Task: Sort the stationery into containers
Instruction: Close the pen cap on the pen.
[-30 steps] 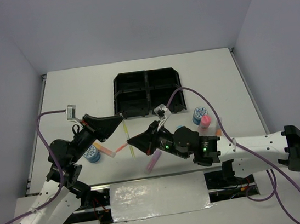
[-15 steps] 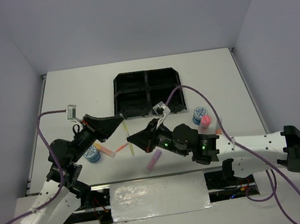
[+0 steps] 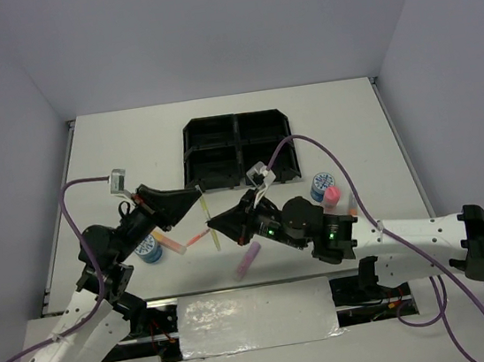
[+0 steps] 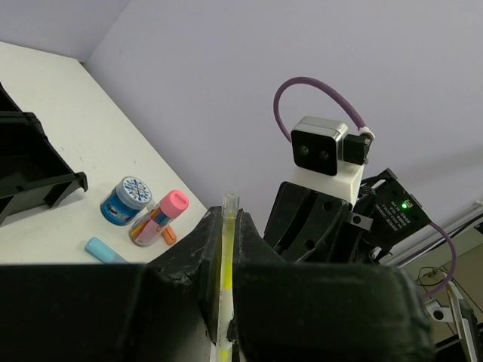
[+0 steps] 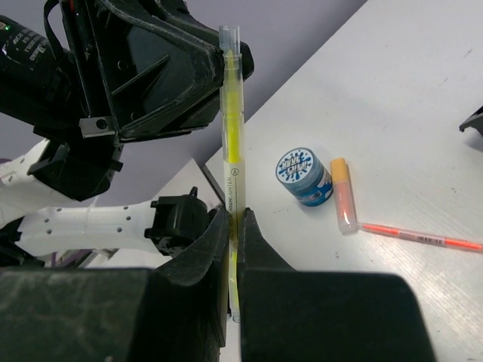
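Both of your grippers are clamped on one yellow highlighter pen (image 3: 209, 220), held in the air just in front of the black tray (image 3: 234, 119).

The pen is thin, with a clear barrel, a yellow core and a clear tip. Your left gripper (image 3: 196, 192) pinches the end nearer the tray, and your right gripper (image 5: 235, 219) pinches the pen near its middle, with the jaws of both closed tight against the barrel. In each wrist view the fingers swallow part of the pen, so you never see its whole length there. The tray's compartments are too dark in the top view to read their contents, and the left wrist view cuts the tray off at the frame edge. A blue lidded jar (image 5: 303, 176), an orange marker (image 5: 343, 194) and a pink pen (image 5: 419, 236) lie on the table below.
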Robot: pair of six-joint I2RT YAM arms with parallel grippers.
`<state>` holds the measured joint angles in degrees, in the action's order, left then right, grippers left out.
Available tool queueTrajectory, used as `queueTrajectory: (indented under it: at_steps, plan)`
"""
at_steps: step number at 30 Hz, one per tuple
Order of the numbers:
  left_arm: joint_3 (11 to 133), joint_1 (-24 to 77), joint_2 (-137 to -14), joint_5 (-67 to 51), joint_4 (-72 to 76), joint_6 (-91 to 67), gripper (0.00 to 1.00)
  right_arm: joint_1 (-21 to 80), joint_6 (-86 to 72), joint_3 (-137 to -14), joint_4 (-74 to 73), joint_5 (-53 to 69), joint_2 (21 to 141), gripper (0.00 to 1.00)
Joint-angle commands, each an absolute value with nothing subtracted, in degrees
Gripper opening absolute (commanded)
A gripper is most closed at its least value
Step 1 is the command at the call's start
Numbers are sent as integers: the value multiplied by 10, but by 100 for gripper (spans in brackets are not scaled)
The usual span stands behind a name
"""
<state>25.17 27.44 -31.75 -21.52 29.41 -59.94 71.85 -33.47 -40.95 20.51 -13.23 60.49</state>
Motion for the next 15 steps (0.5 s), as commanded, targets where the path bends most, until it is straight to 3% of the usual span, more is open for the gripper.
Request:
queueTrajectory:
  at_steps: [1,15]
  plan:
    - [256,281,-315,-252,315,-580,0,708,-286,-431,257,-122,584,0]
    - [229,290,-304,-250,307,-564,0,671,-275,-445,303,-55,579,0]
